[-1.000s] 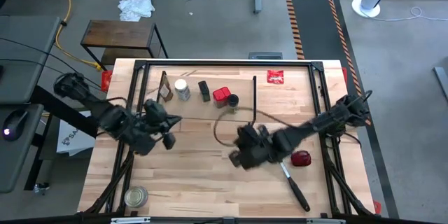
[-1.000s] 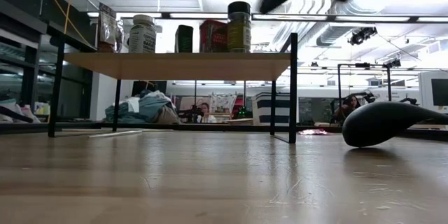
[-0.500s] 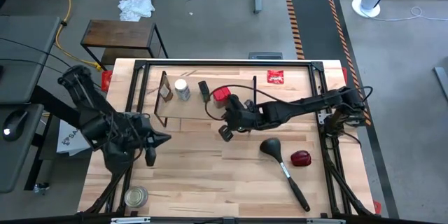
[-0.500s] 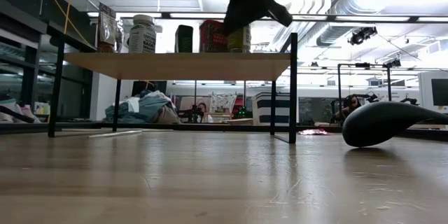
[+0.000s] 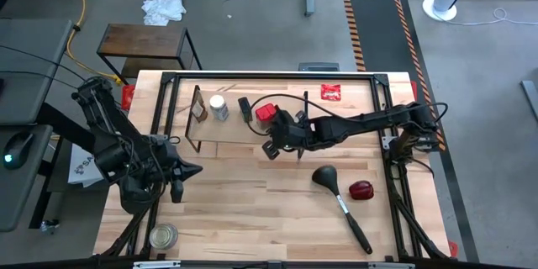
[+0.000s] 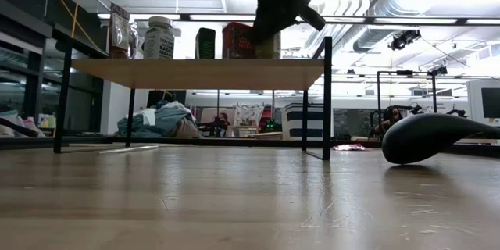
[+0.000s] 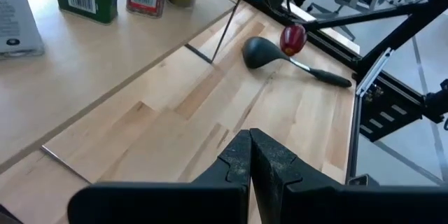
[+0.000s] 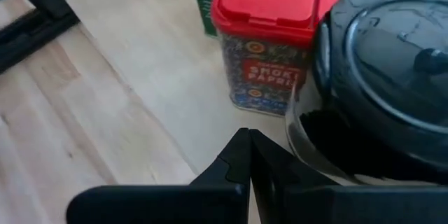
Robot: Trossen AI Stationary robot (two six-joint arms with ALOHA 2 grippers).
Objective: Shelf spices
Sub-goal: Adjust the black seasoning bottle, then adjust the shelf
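Observation:
The shelf (image 6: pixel 195 73) stands at the table's far side on thin black legs. On its top stand the spices in a row: a brown bottle (image 5: pixel 198 109), a white-capped jar (image 5: pixel 218 108), a small black box (image 5: pixel 245 109), a red square tin (image 8: pixel 269 42) and a dark-lidded glass jar (image 8: pixel 378 63). My right gripper (image 5: pixel 269 150) is shut and hovers over the shelf's right part, close beside the dark-lidded jar and the red tin; in the right wrist view its fingertips (image 8: pixel 238 147) stand just short of the jar's glass. My left gripper (image 5: pixel 195 170) is shut over the table's left side, holding nothing.
A black ladle (image 5: pixel 336 189) and a small red object (image 5: pixel 361 190) lie on the table's right half. A wider clear glass jar with a metal lid (image 5: pixel 163 236) stands at the near left corner. A flat red packet (image 5: pixel 331 92) lies at the far edge.
My right gripper has swung from over the table's middle toward the far edge, up to the shelf, and now hovers by the dark-lidded jar. My left gripper has drawn back toward the table's left and near edges. Both stayed shut. The spices have kept their places.

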